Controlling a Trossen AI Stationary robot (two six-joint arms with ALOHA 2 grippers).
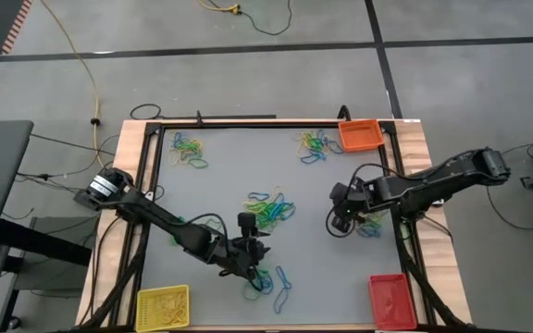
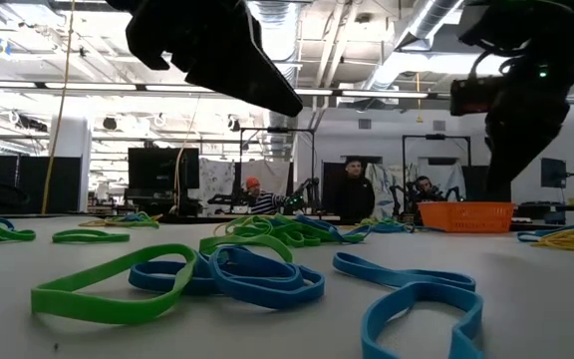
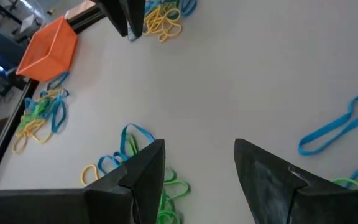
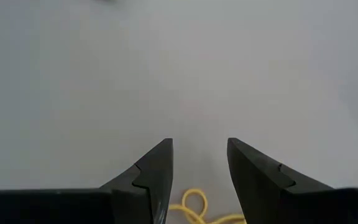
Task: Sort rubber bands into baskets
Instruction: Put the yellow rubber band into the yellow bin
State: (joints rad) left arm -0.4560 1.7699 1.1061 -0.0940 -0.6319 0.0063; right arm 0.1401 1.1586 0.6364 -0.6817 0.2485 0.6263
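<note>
A grey table in a wood frame carries the job, with a workshop and a few people behind it. Take the centre pile of bands as the landmark. More bands lie in heaps toward the orange basket, at the far-left corner, and loose just in front of the pile. The yellow basket and red basket sit at the near corners, well apart from the pile.

The left gripper hovers just on the near side of the pile, fingers released and empty. The right gripper hangs to the pile's right, above a small mixed heap, fingers also released and empty.

The likely trouble: the bands overlap, so a pinch may lift two colours at once, or a thin loop may slip free on the way to a basket.
</note>
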